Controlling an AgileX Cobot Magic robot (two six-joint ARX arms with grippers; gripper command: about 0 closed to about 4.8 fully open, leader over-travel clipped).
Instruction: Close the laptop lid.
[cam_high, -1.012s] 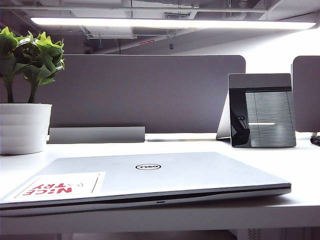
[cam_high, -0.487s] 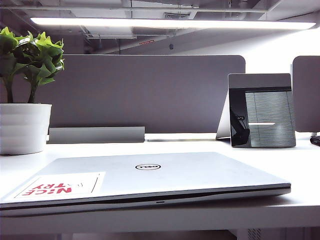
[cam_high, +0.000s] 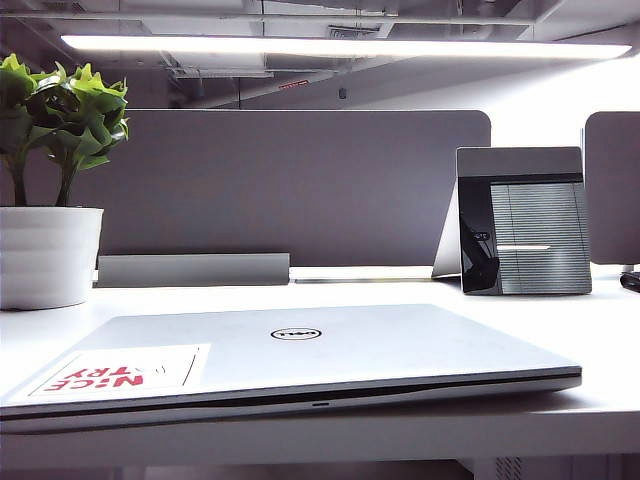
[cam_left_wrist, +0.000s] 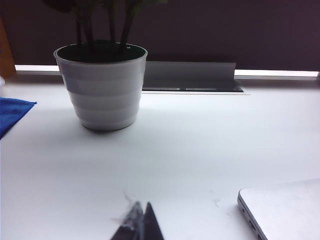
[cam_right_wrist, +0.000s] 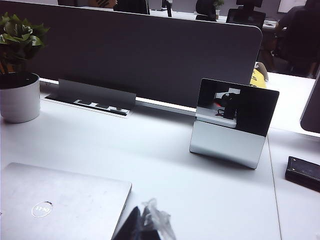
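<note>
The silver laptop (cam_high: 330, 392) lies flat at the table's front edge. Its lid (cam_high: 380, 345) is down on the base, round logo and red-lettered white sticker facing up, with only a thin dark seam along the front. Neither gripper shows in the exterior view. My left gripper (cam_left_wrist: 141, 212) hangs low over bare table beside the laptop's corner (cam_left_wrist: 285, 207), fingertips pressed together, nothing held. In the right wrist view my right gripper (cam_right_wrist: 143, 216) sits just off the lid's edge (cam_right_wrist: 65, 200), tips together, with a scrap of clear film clinging to one fingertip.
A white pot with a green plant (cam_high: 45, 255) stands at the back left. A grey-black glossy box (cam_high: 522, 222) stands at the back right before the grey divider (cam_high: 290, 185). A blue cloth (cam_left_wrist: 12, 112) and a small black object (cam_right_wrist: 304, 171) lie off to the sides.
</note>
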